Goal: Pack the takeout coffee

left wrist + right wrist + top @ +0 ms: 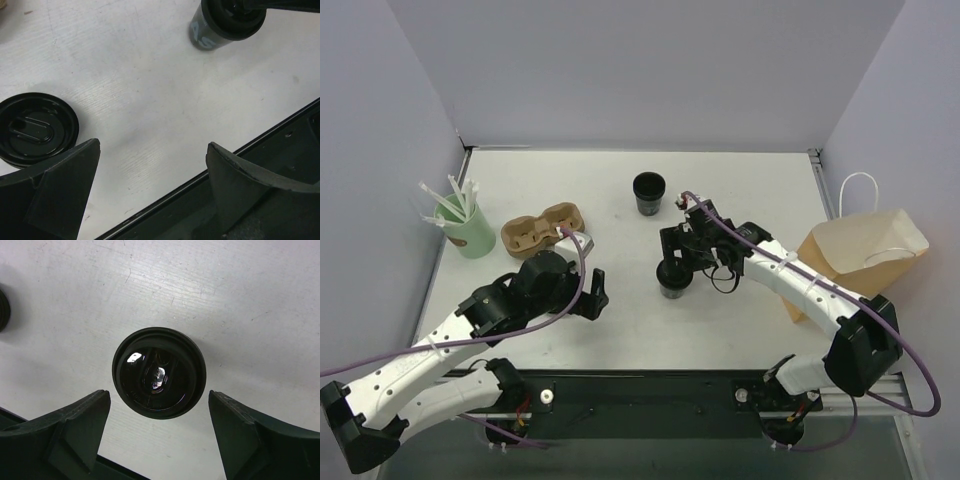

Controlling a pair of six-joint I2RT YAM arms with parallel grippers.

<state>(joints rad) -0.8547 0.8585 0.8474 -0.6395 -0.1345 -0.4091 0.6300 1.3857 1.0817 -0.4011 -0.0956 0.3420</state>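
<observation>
Two grippers, both spread wide, both empty. Right gripper (157,394) hangs over the takeout coffee (159,372), a small black disposable cup with a glossy black plastic lid. One finger sits on each side of it with a gap both sides, no contact. The cup stands upright on the white table (750,180), mid-table and a little toward the near edge. It is well apart from the brown paper bag with white handles (860,255) at the right edge; can't tell if the bag's mouth is open.

Left gripper (152,145) is over bare table left of the cup, nothing between its fingers. A flat round black lid (35,127) lies just beside one finger in the left wrist view.

Also on the table: a second black-lidded cup (648,192) farther back, and at the left a mint-green cup of white straws (465,232) and a brown moulded-pulp cup carrier (542,230).

Handling, my read:
- Weight: probably light; full or empty not visible.
- Wall: likely thin, so it dents under a hard squeeze.
- Lid: shiny, probably slick, and may pop off if pinched.
- Grip: take the cup wall just below the lid rim, squeeze moderately, and keep it upright all the way to the bag.
</observation>
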